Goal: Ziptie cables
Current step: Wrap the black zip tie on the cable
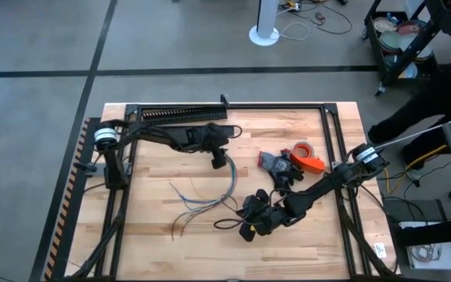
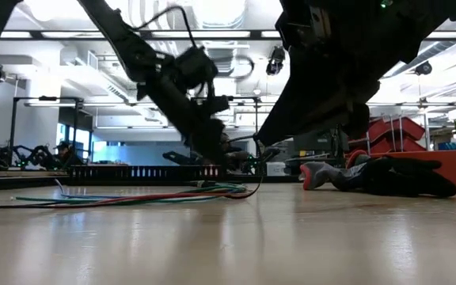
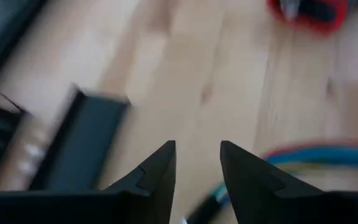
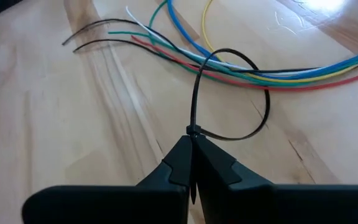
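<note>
Your right gripper (image 4: 191,163) sits low over the near middle of the table (image 1: 155,243), jaws pressed together on a ziptie (image 4: 229,93) at its head. The strip is already closed into a loop that is held up off the wood, its far side crossing the cables (image 4: 278,71) — whether it goes around them or only over them, you can't tell from here. The cables (image 1: 202,200) fan out toward the table's left. Farther back, your left gripper (image 1: 219,162) hangs over their far end, fingers (image 3: 157,171) a narrow gap apart, holding nothing. Beyond it lies the duct (image 1: 182,115).
</note>
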Controlling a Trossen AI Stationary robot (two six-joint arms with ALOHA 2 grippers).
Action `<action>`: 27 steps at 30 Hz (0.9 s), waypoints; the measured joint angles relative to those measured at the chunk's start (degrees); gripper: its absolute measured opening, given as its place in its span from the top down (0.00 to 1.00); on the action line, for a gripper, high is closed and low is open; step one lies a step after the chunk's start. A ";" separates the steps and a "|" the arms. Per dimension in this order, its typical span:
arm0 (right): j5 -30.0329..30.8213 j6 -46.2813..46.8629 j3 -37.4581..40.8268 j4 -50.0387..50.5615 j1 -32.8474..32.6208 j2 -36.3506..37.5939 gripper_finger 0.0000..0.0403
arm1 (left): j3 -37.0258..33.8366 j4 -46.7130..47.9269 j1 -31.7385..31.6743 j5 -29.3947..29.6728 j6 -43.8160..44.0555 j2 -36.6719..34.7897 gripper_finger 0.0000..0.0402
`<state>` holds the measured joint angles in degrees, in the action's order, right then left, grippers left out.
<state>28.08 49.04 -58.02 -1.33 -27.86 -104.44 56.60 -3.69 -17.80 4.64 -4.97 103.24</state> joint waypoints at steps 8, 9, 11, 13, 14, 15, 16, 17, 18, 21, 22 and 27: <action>0.02 0.93 0.00 -1.19 0.00 0.01 1.00 | -0.03 8.76 -1.54 0.25 -0.29 -15.25 0.65; 0.00 0.93 0.00 -1.16 0.00 0.01 1.00 | -0.07 10.47 -1.08 0.18 -0.12 -18.06 0.65; -0.02 0.93 0.00 -1.09 0.00 0.01 1.00 | -0.60 13.20 0.10 0.18 1.16 -23.39 0.65; 0.00 0.94 0.00 -1.20 0.02 0.01 1.00 | -2.24 13.76 1.99 0.10 2.91 -28.77 0.66; 0.00 0.95 0.00 -1.13 0.02 0.01 1.00 | -3.50 13.32 3.23 -0.01 3.51 -31.44 0.67; 0.01 0.95 0.00 -1.12 0.02 0.01 1.00 | -4.98 12.83 4.69 -0.13 4.15 -34.10 0.67; 0.03 0.94 0.00 -1.15 0.02 0.01 1.00 | -6.57 12.39 6.26 -0.21 4.95 -36.56 0.68; 0.19 0.95 0.00 -1.13 0.02 0.01 1.00 | -8.39 11.70 7.94 -0.23 5.89 -38.93 0.69; 0.37 0.95 0.00 -1.15 0.02 0.01 1.00 | -10.39 10.50 9.77 -0.27 6.98 -41.03 0.70; 0.44 0.93 0.00 -1.15 0.05 0.01 1.00 | -17.31 3.91 16.42 -0.31 11.54 -46.50 0.73; 0.44 0.93 -0.02 -1.14 0.13 0.01 1.00 | -19.46 1.31 18.89 -0.38 13.08 -47.63 0.74; 0.44 1.01 -0.02 -1.14 0.13 0.01 1.00 | -26.29 -4.67 35.84 2.14 18.81 -49.60 0.78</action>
<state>28.52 50.05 -58.04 -2.47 -27.73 -104.42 30.31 -8.36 18.04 6.78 13.85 53.64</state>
